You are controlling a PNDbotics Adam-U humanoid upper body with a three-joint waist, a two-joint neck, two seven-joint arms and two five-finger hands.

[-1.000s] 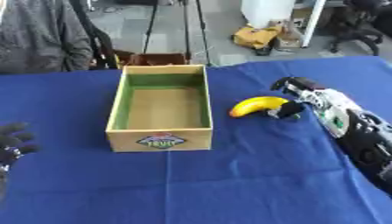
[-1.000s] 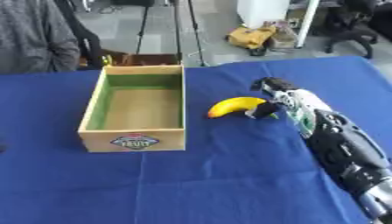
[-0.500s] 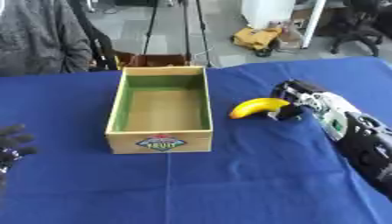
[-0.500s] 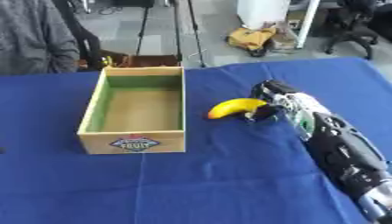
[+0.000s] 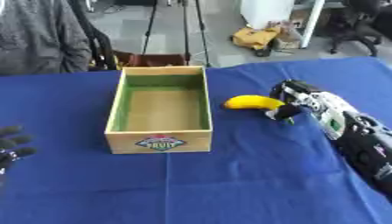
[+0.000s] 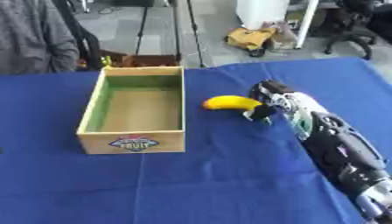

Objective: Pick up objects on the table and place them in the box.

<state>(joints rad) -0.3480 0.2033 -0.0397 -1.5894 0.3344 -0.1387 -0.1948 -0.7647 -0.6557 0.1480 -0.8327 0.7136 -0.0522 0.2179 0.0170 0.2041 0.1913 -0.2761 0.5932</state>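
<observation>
The banana (image 5: 253, 102) is lying on the blue table (image 5: 229, 183), just right of the box (image 5: 160, 109), toward the far edge. I am wrapping my right hand (image 5: 295, 100) around its right end, fingers curling on it. The box is sitting open nearer the middle. My left hand (image 5: 11, 146) is resting open at the left edge.

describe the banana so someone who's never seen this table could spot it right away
On the blue tablecloth stands an open wooden box with a green lining. Just to the box's right lies the banana, its far end at the right hand. It is the only yellow, curved thing on the cloth.
</observation>
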